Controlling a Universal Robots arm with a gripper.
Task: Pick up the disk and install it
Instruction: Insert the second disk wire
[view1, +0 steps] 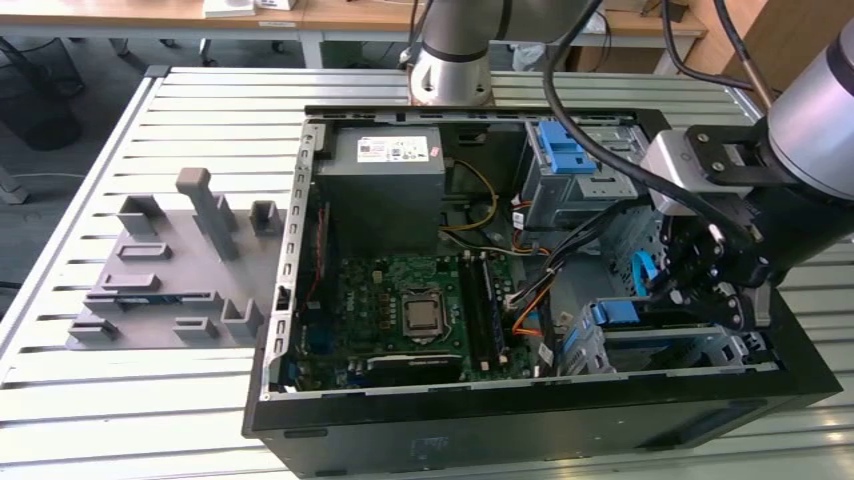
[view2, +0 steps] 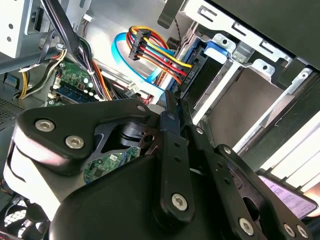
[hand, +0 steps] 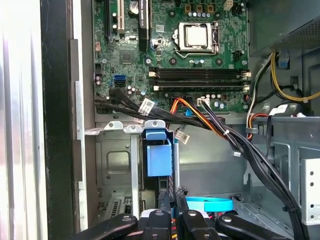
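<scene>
1. Your gripper (view1: 714, 285) sits inside the open computer case (view1: 400, 420), beside the drive bay — fingers pinched together, apparently on something thin.
2. The disk (hand: 159, 159) — blue-framed, edge-on — stands in that bay.

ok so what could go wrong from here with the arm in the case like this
1. Snagging: the gripper sits high in the case beside the drive cage, and a cable bundle runs just past it. A move could catch or tug a wire.
2. Collision: the cage's metal walls are close by, so a small sideways error might knock them or the blue latch.
</scene>
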